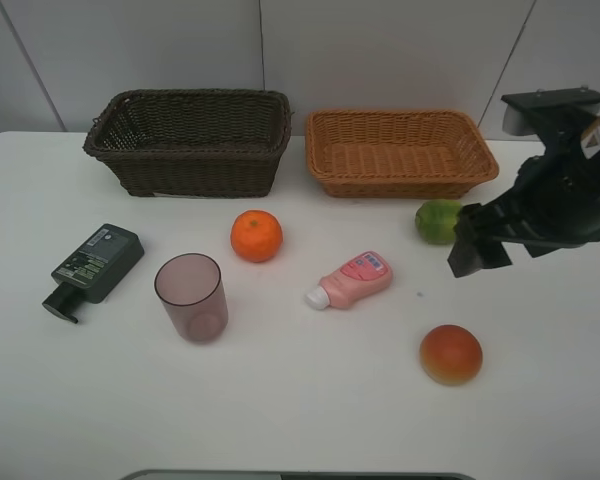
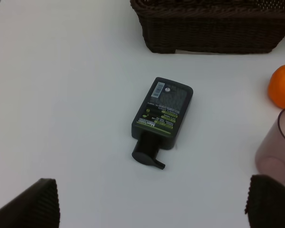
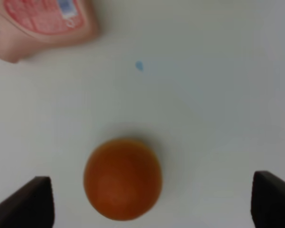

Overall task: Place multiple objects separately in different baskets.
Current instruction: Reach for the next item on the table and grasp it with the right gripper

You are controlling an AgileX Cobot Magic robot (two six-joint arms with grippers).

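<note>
— Nearest: red-yellow fruit (image 1: 450,354), loose on the worktop (image 1: 300,420), well apart from both baskets. Next pick?
— Looks likely. Nothing held in the right end effector (image 3: 148,203): fingers (image 3: 26,202) spread wide, hovering with that fruit between them in the wrist view, though off toward one side. Green fruit (image 1: 438,221) just beside it in the high view, so cannot rule that one out.
— And the other arm?
— Same with the left end effector (image 2: 149,204): released, gripping nothing, looking down at the pump bottle (image 2: 162,114) lying flat, label up.
— How to do the pick well?
— Centre over the fruit first, come straight down, close across the widest part, gently; round, so probably quick to roll. Stay clear of the pink bottle (image 1: 352,280) near by.
— Then where?
— Into the tan basket (image 1: 405,186), nearer that side. Lift high enough to clear the rim, lower inside, then let go rather than drop. Perhaps save the dark basket (image 1: 190,172) for bottles and cup (image 1: 191,297), if sorting by kind; only a guess from the task wording.
— Anything placed yet?
— None seen in a basket. As for the orange (image 1: 256,236): near the cup, in front of the dark basket, on the worktop like the rest.
</note>
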